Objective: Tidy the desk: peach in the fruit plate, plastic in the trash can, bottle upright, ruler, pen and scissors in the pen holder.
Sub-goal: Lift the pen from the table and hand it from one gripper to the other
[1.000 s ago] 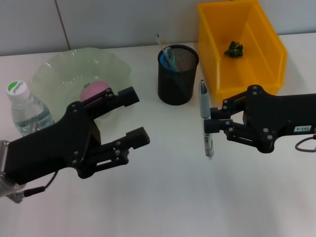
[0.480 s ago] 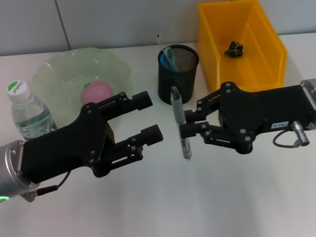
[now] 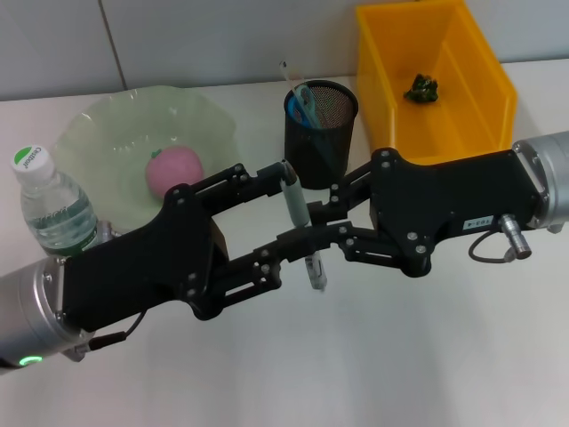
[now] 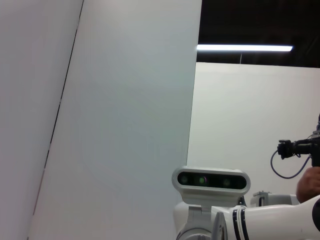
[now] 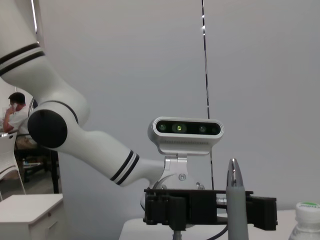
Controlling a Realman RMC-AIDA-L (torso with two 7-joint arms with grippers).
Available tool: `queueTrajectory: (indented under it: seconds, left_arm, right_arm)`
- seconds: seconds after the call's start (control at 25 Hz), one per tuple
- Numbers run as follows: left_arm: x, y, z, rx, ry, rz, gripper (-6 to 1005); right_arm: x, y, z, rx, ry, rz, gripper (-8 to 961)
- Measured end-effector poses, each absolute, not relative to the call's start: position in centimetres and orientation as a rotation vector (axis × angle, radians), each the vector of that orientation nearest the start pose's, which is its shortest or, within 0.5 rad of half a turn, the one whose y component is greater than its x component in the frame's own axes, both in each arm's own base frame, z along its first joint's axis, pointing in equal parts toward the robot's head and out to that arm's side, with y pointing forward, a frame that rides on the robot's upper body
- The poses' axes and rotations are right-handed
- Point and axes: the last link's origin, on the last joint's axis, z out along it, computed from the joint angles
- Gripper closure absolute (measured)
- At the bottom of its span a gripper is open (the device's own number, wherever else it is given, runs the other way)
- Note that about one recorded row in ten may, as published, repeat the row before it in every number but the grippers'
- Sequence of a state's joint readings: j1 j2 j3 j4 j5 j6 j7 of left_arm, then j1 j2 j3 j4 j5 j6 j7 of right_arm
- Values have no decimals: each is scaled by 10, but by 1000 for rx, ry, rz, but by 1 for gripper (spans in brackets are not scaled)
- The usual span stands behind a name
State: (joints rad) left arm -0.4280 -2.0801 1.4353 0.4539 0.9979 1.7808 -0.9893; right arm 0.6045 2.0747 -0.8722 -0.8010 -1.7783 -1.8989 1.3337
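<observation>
My right gripper (image 3: 315, 222) is shut on a grey pen (image 3: 297, 209) and holds it near upright above the table, in front of the black mesh pen holder (image 3: 322, 142). My left gripper (image 3: 291, 203) is open, with one finger on each side of the pen. The pen also shows in the right wrist view (image 5: 235, 210). The holder has blue scissors (image 3: 304, 105) and a ruler in it. A pink peach (image 3: 173, 171) lies in the green fruit plate (image 3: 107, 133). The bottle (image 3: 49, 206) stands upright at the left. Crumpled green plastic (image 3: 422, 87) lies in the yellow bin (image 3: 484, 116).
The yellow bin stands at the back right, close to the pen holder. The plate and the bottle fill the back left. Both arms cross the middle of the white table (image 3: 400, 356). The left wrist view shows a wall, a ceiling light and the camera on my right arm (image 4: 210, 181).
My right gripper has carried the pen to the left. My left gripper has moved right towards it, and its open fingers now stand on either side of the pen.
</observation>
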Motion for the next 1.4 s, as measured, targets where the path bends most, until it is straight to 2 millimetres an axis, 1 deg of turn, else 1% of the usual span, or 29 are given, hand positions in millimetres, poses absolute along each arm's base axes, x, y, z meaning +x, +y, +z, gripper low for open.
queueTrajectory:
  seconds: [0.24, 0.68, 0.92, 1.16, 1.36, 1.4]
  left_arm:
    - [-193, 270, -33, -2606, -224, -1579, 342]
    - [-196, 270, -35, -2590, -215, -1550, 364]
    - [-196, 270, -35, -2589, -214, -1550, 478]
    - [-196, 270, -35, -2588, -215, -1549, 475]
    - [-197, 270, -35, -2588, -212, -1544, 519]
    - [-197, 270, -36, -2590, -207, -1542, 548]
  right_arm:
    - [171, 318, 14, -3038, 12, 1010, 833]
    - [170, 320, 16, -3045, 11, 989, 832]
    - [170, 320, 17, -3045, 10, 985, 832]
    - [170, 320, 17, -3047, 16, 983, 830]
    - [170, 320, 17, -3048, 21, 983, 828]
    - [170, 320, 17, -3048, 21, 983, 828]
